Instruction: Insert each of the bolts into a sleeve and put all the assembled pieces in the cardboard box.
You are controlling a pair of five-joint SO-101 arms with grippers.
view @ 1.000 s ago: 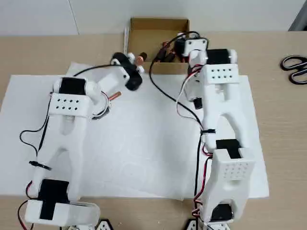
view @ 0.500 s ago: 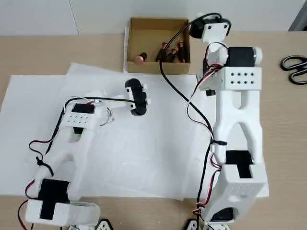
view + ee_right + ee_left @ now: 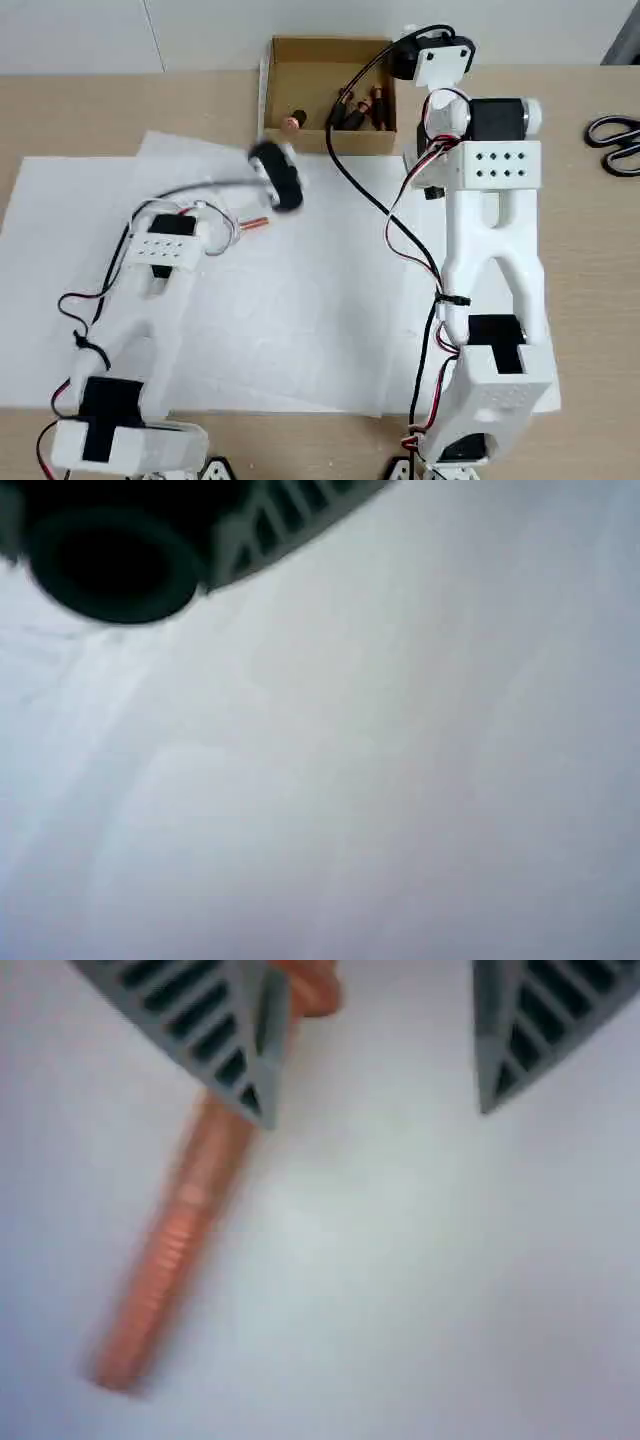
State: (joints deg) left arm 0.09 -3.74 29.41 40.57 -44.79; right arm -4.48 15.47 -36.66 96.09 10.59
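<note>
A copper bolt (image 3: 255, 223) lies on the white paper (image 3: 320, 330); up close the bolt (image 3: 170, 1260) runs under one fingertip (image 3: 235, 1070). My left gripper (image 3: 268, 205) hovers just above it, open, with bare paper between the fingers (image 3: 375, 1100). The cardboard box (image 3: 330, 48) at the table's far side holds several bolt-and-sleeve pieces (image 3: 358, 108) and one more piece (image 3: 292, 123) at its near left. My right gripper (image 3: 432, 190) hangs at the table's far side, just right of the box, shut on a black sleeve (image 3: 110, 575) whose round end shows beside one finger (image 3: 290, 520).
Black scissors (image 3: 615, 140) lie at the table's far right. Cables (image 3: 360, 190) trail from the right arm past the box's front wall. Wide flat paper stretches between the two arms.
The left arm moved over the paper and now sits above the loose bolt. The right arm drew back from the box.
</note>
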